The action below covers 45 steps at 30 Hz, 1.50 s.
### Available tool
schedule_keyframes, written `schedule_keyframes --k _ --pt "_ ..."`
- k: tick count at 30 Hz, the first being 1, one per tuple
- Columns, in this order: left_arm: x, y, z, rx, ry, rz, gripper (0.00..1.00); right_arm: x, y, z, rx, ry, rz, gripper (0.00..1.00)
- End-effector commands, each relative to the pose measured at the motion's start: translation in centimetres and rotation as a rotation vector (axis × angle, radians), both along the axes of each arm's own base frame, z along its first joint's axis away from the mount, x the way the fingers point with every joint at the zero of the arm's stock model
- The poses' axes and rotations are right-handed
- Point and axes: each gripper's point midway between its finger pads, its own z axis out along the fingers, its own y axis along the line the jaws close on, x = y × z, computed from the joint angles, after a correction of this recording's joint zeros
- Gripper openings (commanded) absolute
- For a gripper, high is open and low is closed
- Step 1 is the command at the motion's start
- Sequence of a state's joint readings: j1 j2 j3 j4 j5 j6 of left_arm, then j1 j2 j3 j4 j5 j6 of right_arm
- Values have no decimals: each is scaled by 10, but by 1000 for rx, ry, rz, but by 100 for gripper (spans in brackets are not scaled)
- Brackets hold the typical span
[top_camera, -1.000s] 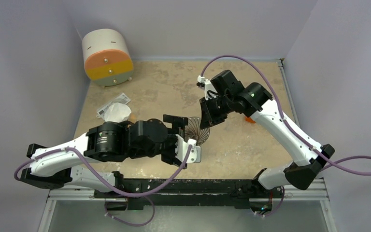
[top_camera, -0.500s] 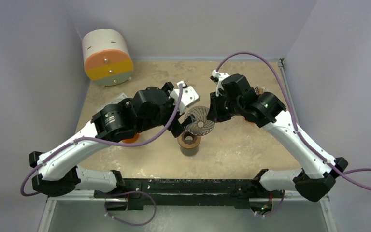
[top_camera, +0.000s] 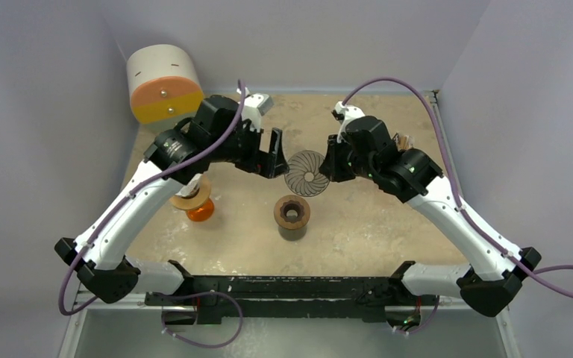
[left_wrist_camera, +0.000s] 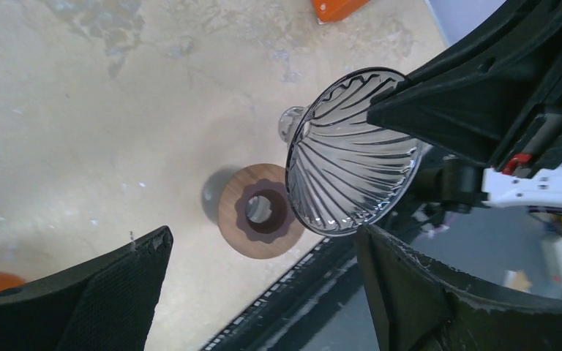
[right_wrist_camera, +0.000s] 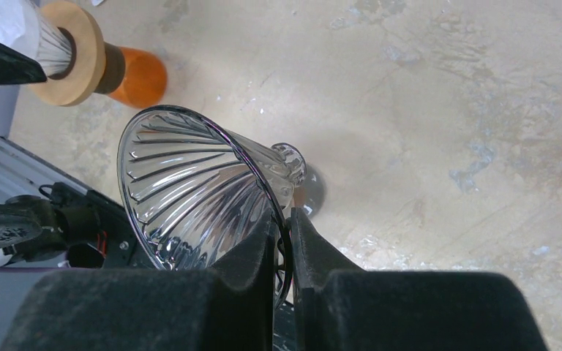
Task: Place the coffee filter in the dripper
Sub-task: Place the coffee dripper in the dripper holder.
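My right gripper [top_camera: 328, 167] is shut on the rim of the ribbed glass dripper [top_camera: 307, 172] and holds it tilted in the air, mouth facing up; the right wrist view shows the dripper [right_wrist_camera: 190, 190] pinched between my right gripper's [right_wrist_camera: 285, 218] pads. My left gripper [top_camera: 272, 153] is open and empty, just left of the dripper [left_wrist_camera: 351, 153]; in its wrist view my left gripper [left_wrist_camera: 263, 241] has its jaws wide apart. The white paper filter [right_wrist_camera: 4, 22] sits in a wooden collar [right_wrist_camera: 80, 51] on an orange stand [top_camera: 200, 209], mostly under the left arm.
A round wooden base [top_camera: 292, 215] stands on the table below the dripper, and it shows in the left wrist view [left_wrist_camera: 260, 212]. A white, orange and yellow cylinder [top_camera: 164, 86] stands at the back left. A small orange object [left_wrist_camera: 336, 7] lies behind the right arm.
The right gripper has moved the dripper a little toward the back and turned it. The left arm has swung toward the back, uncovering the base and the orange stand.
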<state>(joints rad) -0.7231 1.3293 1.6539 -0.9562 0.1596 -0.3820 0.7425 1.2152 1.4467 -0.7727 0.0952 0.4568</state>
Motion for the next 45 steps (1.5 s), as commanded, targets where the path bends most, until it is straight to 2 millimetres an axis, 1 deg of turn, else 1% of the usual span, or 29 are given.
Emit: schedule_keyframes --k 1,5,8,11,14,19,21,30,38,44,45 --pt "-13 -3 5 -154 219 13 93 5 20 14 94 -18 7 0" --pt "-19 -5 -3 -189 320 29 93 -1 34 22 141 -13 29 0" --pt "-23 -6 -6 -216 356 48 91 -4 42 23 154 -2 29 0" --pt "-27 -4 -10 -227 380 69 86 -8 48 22 166 11 15 0" --pt "-29 1 -19 -212 396 102 81 -11 53 21 182 26 -11 0" --pt "-30 11 -32 -187 406 164 68 -15 56 15 206 54 -67 0" --pt "-31 13 -33 -194 407 178 60 -17 58 13 214 61 -79 0" --pt "-36 15 -31 -211 409 183 31 -22 55 7 219 74 -128 0" --pt "-36 12 -39 -192 412 191 15 -27 54 7 238 85 -133 0" --pt "-36 6 -41 -187 416 181 1 -33 53 1 244 104 -134 0" --pt "-37 5 -42 -183 417 176 0 -34 53 0 246 109 -136 0"
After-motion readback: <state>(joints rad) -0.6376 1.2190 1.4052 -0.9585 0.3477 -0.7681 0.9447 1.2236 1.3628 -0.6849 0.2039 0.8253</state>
